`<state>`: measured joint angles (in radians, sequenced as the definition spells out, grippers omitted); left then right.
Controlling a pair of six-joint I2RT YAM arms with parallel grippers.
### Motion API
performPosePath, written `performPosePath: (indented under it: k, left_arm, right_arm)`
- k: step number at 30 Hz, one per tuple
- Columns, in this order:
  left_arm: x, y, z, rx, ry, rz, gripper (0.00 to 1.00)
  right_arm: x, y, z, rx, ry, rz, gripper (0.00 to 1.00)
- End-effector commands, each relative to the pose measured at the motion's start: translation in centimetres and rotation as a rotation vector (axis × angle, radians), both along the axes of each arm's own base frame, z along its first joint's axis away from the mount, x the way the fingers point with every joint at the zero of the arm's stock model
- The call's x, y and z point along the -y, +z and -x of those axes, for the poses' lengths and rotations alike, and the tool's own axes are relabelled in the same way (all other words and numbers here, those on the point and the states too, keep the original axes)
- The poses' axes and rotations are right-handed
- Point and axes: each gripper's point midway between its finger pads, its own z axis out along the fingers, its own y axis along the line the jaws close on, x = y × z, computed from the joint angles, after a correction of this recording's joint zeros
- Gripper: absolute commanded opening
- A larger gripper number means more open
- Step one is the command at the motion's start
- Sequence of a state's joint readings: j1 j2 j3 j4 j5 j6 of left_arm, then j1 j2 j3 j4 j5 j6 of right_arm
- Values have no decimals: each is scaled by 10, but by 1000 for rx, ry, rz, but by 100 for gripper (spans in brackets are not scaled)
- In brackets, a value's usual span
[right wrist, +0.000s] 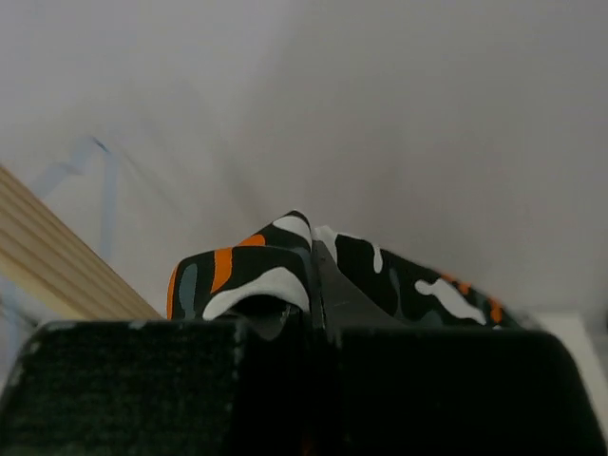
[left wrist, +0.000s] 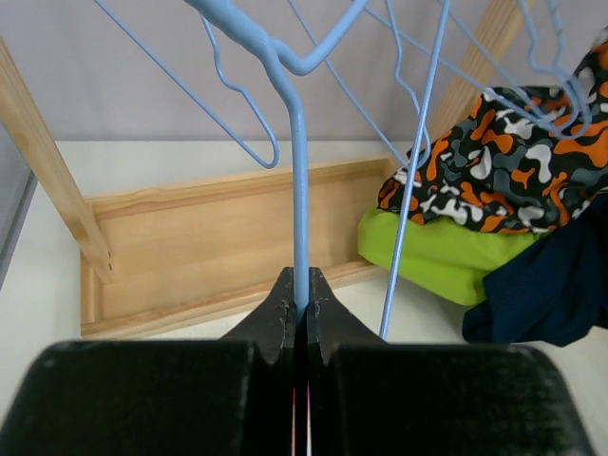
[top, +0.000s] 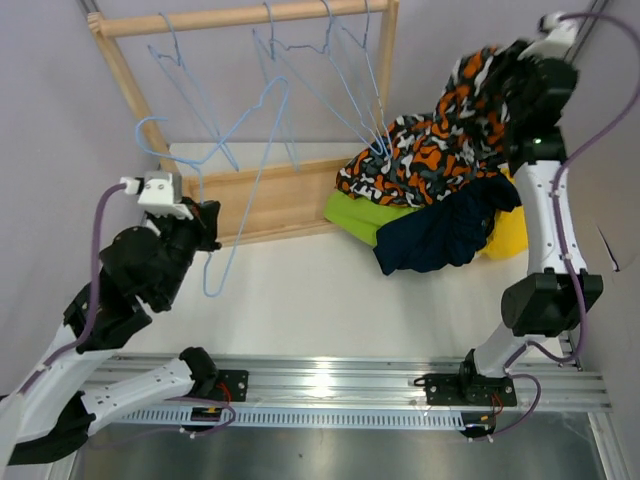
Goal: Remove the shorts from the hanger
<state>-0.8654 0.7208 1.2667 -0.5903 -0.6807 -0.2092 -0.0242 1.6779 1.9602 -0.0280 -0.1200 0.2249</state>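
Your orange-black-white patterned shorts hang bunched at the right end of the wooden rack. The wire of a pale blue hanger meets their left edge, and your right jaws pinch a fold at their top. Heaped beneath on the worktop are lime green shorts, navy shorts and yellow shorts. Your left jaws are clamped on a second blue hanger.

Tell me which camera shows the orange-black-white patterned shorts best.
The top external view: it shows the patterned shorts whole, one end held up by the right gripper, the rest draped over the other shorts. The left wrist view catches only part at its right edge; the right wrist view shows just the pinched fold.
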Motion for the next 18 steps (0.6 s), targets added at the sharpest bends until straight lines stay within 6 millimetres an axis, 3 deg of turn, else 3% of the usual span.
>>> performPosePath:
  k: [1,2,3,4,5,6,8,9,11,12,15,18]
  left_arm:
    - [4,0,-11,-32,42,-39,0]
    - [4,2,-13,-34,54,-37,0]
    - [5,2,-15,-39,59,-39,0]
    - [6,2,-18,-40,70,-43,0]
    - [-2,7,-20,-31,112,-35,0]
    - [-4,9,-21,-29,125,-39,0]
    - [-13,21,-25,-14,159,-35,0]
    - [-13,24,-27,-15,159,-41,0]
    - [-19,29,-36,-28,206,-72,0]
    - [-23,37,-36,-18,221,-73,0]
    - [-28,53,-37,15,244,-50,0]
    - [-29,56,-44,14,276,-76,0]
  right_arm:
    - [-27,-56,13,-58,34,-41,0]
    - [-31,-73,17,-82,37,-57,3]
    - [-36,-91,22,-119,52,-73,20]
    - [-44,-109,27,-157,63,-89,66]
    - [-47,-139,39,-220,62,-122,83]
    - [-49,-151,46,-242,51,-127,97]
    - [-68,-169,63,-263,77,-113,99]
    - [-66,-184,78,-280,49,-109,99]
    - [-79,-195,95,-293,76,-94,100]
    - [-77,-200,110,-294,71,-94,99]
    - [-79,-211,129,-308,93,-93,100]
    - [-74,-224,147,-331,89,-73,99]
